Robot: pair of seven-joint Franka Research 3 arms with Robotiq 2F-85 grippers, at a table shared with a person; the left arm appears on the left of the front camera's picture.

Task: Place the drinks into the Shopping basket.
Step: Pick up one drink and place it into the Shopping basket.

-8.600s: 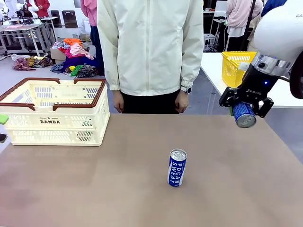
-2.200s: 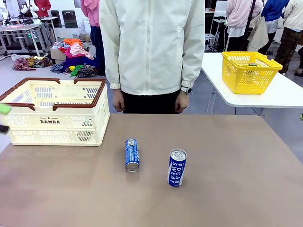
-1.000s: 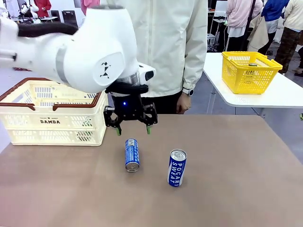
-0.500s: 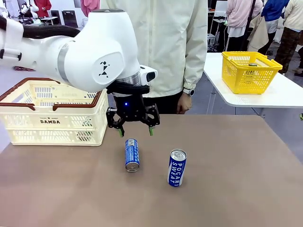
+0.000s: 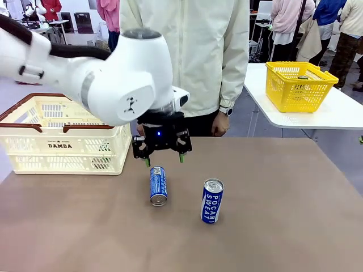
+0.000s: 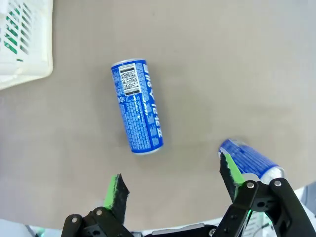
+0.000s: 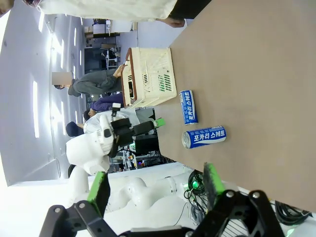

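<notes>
Left gripper (image 5: 164,160), fingers spread wide, hovers above the lying Pocari Sweat can (image 5: 157,185) on the table (image 5: 283,187) near the Shopping basket (image 5: 34,153): descend centred, straddling its barrel crosswise, clear of the upright can (image 5: 212,201).

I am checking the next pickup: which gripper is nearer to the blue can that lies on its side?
Left. The left gripper hangs open just above the far end of the lying can. The right gripper, also open, is well away from it.
</notes>
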